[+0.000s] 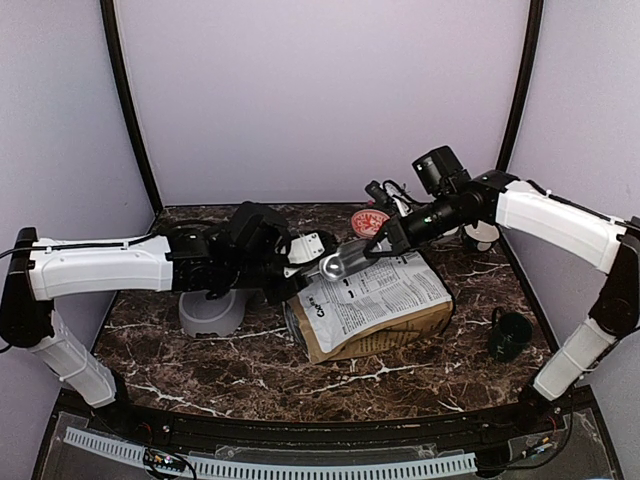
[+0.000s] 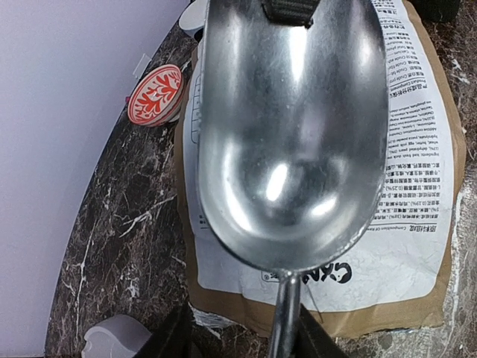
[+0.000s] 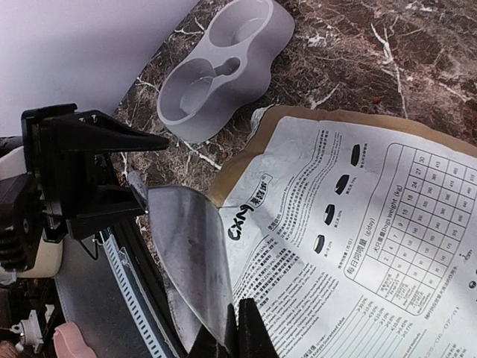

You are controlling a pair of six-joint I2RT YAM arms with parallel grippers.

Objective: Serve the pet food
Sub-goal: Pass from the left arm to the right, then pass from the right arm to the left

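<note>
No pet food shows in any view. A metal scoop [image 2: 291,134] hangs empty over the printed dog-food bag [image 1: 375,305], which lies flat on the table. My right gripper [image 3: 237,328] is shut on the rim of the scoop [image 3: 190,253], pinching its thin wall. My left gripper [image 2: 244,319] stands open around the scoop's handle [image 2: 285,313]. The handle lies against the right finger, with a gap to the left one. In the top view the left gripper [image 1: 305,252] and right gripper [image 1: 383,243] meet at the scoop [image 1: 338,264] above the bag's far edge.
The grey double bowl [image 1: 210,312] sits on the marble table under my left arm, left of the bag, and also shows in the right wrist view [image 3: 223,67]. A red patterned disc [image 1: 370,220] lies at the back. A black cup [image 1: 510,335] stands at the right.
</note>
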